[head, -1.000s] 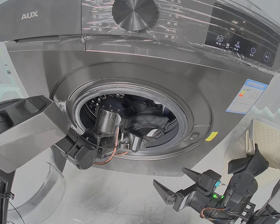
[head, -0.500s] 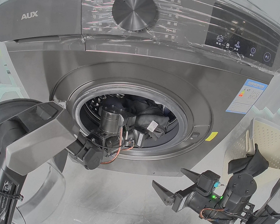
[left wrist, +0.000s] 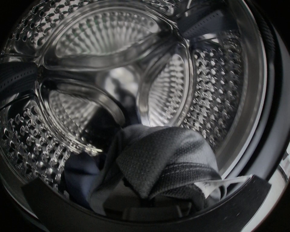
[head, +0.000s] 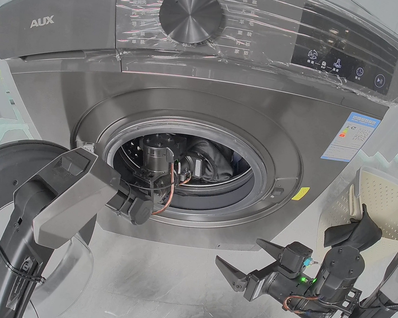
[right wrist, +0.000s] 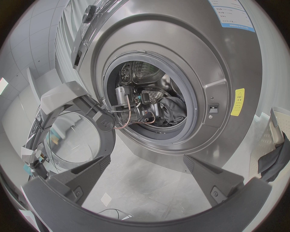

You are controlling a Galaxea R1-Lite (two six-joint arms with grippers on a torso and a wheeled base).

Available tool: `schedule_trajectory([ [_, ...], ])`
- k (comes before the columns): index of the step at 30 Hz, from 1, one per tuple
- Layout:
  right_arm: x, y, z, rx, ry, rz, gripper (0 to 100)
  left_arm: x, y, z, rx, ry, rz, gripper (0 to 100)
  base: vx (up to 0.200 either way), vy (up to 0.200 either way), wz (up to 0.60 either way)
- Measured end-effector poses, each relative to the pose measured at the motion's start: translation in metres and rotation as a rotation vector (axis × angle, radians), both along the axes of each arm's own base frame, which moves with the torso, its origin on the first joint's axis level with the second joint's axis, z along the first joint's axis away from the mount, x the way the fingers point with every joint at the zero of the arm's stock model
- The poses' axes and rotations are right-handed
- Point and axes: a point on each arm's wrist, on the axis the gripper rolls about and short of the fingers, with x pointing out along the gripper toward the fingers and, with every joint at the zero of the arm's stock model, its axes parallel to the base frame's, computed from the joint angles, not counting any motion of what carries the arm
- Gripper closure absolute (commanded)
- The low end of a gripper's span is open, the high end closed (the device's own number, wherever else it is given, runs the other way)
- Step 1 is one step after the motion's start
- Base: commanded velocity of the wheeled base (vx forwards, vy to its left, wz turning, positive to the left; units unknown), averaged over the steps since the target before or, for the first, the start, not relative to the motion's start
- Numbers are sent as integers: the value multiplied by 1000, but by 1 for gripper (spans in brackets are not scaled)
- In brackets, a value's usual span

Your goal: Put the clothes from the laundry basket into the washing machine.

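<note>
Inside the washing machine [head: 226, 105] drum, the left gripper [head: 197, 165] appears clamped on a bunched grey garment [left wrist: 169, 157]. Below the opening, the right gripper [head: 239, 251] hangs with jaws wide apart. A dark garment [head: 355, 232] drapes over the laundry basket [head: 391, 194] rim.

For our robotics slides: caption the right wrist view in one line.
Open right gripper hovers before the washing machine while the left gripper holds a grey garment inside its drum.
</note>
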Motion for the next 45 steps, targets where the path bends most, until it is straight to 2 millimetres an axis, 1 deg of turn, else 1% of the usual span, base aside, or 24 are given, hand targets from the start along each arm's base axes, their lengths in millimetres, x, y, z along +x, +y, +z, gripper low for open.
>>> schedule_trajectory([
  [5, 0, 0, 0, 0, 1, 1, 0, 18, 2, 14, -69, -77, 58, 100, 0, 0, 0],
  [7, 0, 0, 0, -1, 1, 2, 0, 24, 3, 17, -93, -102, 82, 100, 0, 0, 0],
  [10, 0, 1, 0, -1, 1, 2, 0, 31, 3, 12, -109, -113, 103, 100, 0, 0, 0],
  [14, -1, 1, 0, -1, 1, 4, 0, 34, 4, 3, -108, -112, 109, 100, 0, 0, 0],
  [15, -1, 1, 0, -1, 1, 4, 0, 35, 4, 0, -104, -108, 110, 0, 0, 0, 0],
  [21, -1, 1, -1, -1, 2, 5, 0, 33, 2, -12, -85, -76, 102, 0, 0, 0, 0],
  [26, -1, 1, -1, -1, 3, 4, 0, 31, 0, -16, -79, -61, 96, 0, 0, 0, 0],
  [32, -1, 1, -1, -1, 4, 4, 0, 20, 1, -21, -53, -15, 81, 0, 0, 0, 0],
  [36, -1, 1, -1, -2, 4, 4, 0, 5, 2, -24, -25, 32, 61, 0, 0, 0, 0],
  [45, -1, 0, -1, -3, 5, 3, 0, -43, 10, -27, 87, 147, 16, 0, 0, 0, 0],
])
